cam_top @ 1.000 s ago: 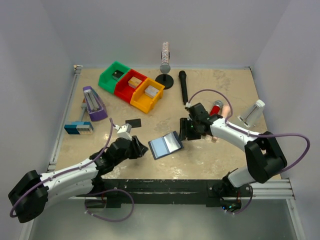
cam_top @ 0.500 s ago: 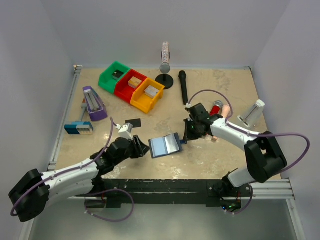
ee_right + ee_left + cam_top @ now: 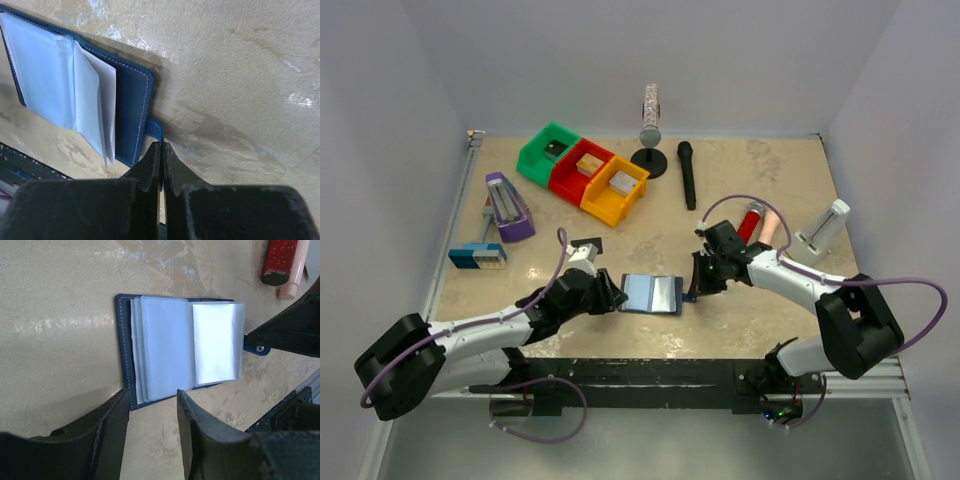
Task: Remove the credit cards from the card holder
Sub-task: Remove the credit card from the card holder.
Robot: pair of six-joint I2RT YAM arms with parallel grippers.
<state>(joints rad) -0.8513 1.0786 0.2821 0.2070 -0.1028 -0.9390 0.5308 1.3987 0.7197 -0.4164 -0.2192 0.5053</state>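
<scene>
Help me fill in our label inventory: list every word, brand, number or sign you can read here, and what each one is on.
No text can be read in any view.
Card holder: lies open; its cloudy sleeves are blank and the blue cover shows no print.
Green bin, red bin, yellow bin, black microphone: no markings legible; any are too small to tell.

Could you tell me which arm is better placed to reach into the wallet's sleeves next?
Probably left: the left hand is open at the wallet's edge and free, while the right hand is shut on the snap tab, holding the wallet.
</scene>
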